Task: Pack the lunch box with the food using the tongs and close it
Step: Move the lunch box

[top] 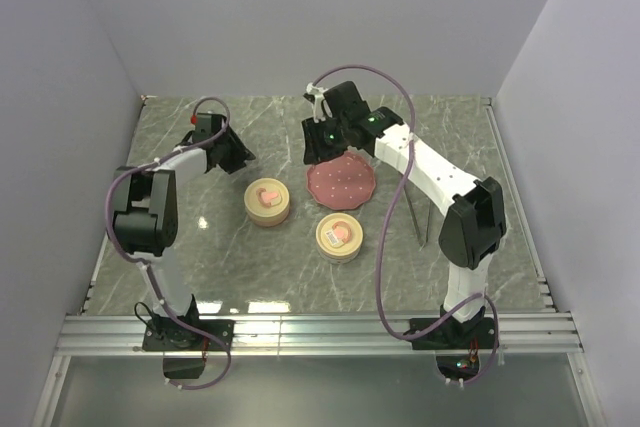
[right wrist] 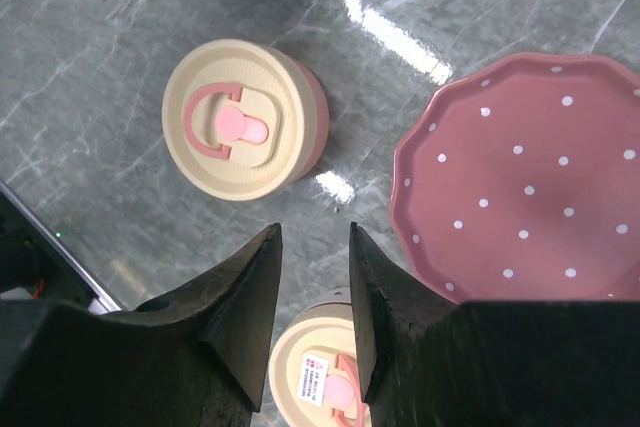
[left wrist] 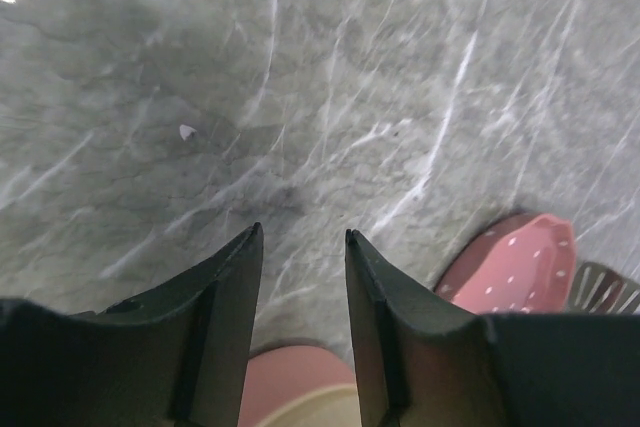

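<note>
Two round lunch box tubs stand with cream lids on: one point(top: 267, 202) point(right wrist: 240, 122) left of the red dotted plate point(top: 342, 183) point(right wrist: 530, 177), the other point(top: 340, 236) point(right wrist: 320, 372) in front of it. The plate looks bare and the food is out of view. The thin grey tongs point(top: 420, 215) lie on the table right of the plate, beside the right arm. My left gripper point(top: 236, 152) point(left wrist: 302, 231) hangs open over bare marble behind the left tub. My right gripper point(top: 315, 152) point(right wrist: 314, 227) is open and empty, above the gap between tubs and plate.
The grey marble table point(top: 200, 247) is walled at the back and both sides, with a metal rail point(top: 320, 327) along the near edge. In the left wrist view, the plate point(left wrist: 520, 267) and a slotted grey part point(left wrist: 605, 287) sit at the lower right.
</note>
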`<state>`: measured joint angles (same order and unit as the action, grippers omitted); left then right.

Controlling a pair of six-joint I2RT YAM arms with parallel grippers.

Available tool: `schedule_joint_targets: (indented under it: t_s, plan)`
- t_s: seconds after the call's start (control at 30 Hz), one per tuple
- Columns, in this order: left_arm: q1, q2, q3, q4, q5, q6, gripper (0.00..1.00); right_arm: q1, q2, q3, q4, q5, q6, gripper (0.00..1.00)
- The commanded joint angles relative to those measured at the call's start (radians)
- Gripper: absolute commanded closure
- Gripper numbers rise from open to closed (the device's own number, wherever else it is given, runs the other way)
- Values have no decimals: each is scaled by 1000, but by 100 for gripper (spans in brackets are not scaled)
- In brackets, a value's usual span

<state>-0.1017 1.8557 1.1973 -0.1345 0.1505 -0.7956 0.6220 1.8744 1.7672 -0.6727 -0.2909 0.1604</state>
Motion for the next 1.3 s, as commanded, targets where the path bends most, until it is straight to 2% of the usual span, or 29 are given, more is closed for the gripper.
schedule_joint_targets:
  t_s: [0.0,0.27,0.6,0.73,1.0,1.27]
  plan:
    - [-6,37,65,38,99,42,56,-10,-18,78,36,25,13,59]
    - [-10,60,70,-45,187,102,57,-24,-3,103,44,32,30,59]
    - [-16,-107,-201,-47,222,87,58,-45,3,112,41,33,42,59]
    - [-30,-156,-232,-48,228,93,58,-45,-6,94,39,24,44,59]
    - [-130,-196,-271,-63,236,90,58,-47,-57,18,42,25,31,60]
    - [-182,-245,-313,-139,222,72,59,-53,-115,-55,30,25,7,60]
